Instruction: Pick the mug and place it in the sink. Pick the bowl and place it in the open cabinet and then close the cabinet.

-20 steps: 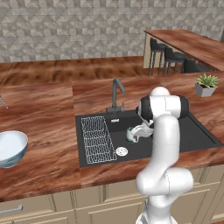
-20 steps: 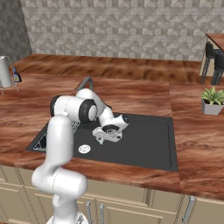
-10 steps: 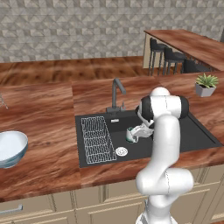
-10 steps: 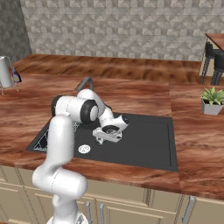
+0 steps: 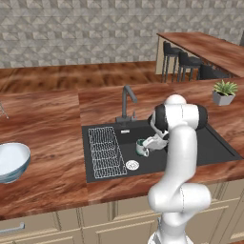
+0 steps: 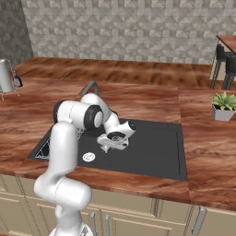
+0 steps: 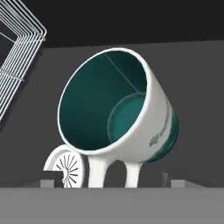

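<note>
The mug (image 7: 118,118), teal inside with a white handle, lies tilted just over the floor of the black sink (image 5: 214,143), next to the round drain (image 7: 65,168). From the left base view the mug (image 5: 141,147) sits right of the wire rack (image 5: 106,152). My gripper (image 7: 113,183) is low in the basin and open, its tips spread wide on either side of the mug's handle without pressing it. The gripper (image 6: 113,142) hangs over the sink (image 6: 156,152). The white bowl (image 5: 9,161) rests on the counter at far left. The open cabinet is out of view.
A dark faucet (image 5: 126,102) stands behind the sink. A potted plant (image 5: 224,91) sits on the counter to the right, with bar stools (image 5: 183,64) beyond. Drawer fronts run below the counter edge.
The jaws have gone from shut on the mug to spread wide, letting it go in the sink. The arm has stayed in place.
</note>
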Tool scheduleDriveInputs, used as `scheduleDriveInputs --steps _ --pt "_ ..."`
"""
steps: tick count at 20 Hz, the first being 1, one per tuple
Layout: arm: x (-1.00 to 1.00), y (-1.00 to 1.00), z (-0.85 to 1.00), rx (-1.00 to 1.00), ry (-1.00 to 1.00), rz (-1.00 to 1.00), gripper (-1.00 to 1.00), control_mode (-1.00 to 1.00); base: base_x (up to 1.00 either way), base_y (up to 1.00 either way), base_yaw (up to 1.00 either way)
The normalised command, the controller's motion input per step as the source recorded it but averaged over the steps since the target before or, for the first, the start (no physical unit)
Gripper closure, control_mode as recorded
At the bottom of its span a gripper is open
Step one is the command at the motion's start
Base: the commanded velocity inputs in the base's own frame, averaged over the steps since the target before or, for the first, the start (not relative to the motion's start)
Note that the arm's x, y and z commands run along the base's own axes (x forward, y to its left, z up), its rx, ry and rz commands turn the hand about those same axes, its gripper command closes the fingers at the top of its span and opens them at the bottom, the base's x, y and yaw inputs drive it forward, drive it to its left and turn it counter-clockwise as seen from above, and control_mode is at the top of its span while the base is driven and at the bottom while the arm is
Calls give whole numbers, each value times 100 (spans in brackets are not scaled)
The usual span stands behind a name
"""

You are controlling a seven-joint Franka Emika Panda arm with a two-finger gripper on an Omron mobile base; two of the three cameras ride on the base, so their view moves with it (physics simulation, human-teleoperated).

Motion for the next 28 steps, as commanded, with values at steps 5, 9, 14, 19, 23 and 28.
scheduleDriveInputs --steps 5,9,14,19,23,28 --pt "-8 -1 45 0 0 0 -100 -100 0 0 0" --pt "-28 -7 70 0 -2 0 -100 -100 0 0 0" --pt "-53 -14 65 0 1 -4 -100 -100 0 0 0" --pt "-56 -15 85 0 9 -5 -100 -100 0 0 0" --pt "-51 -4 89 0 18 -5 -100 -100 0 0 0" --pt "-51 0 85 0 20 -8 -100 -100 0 0 0"
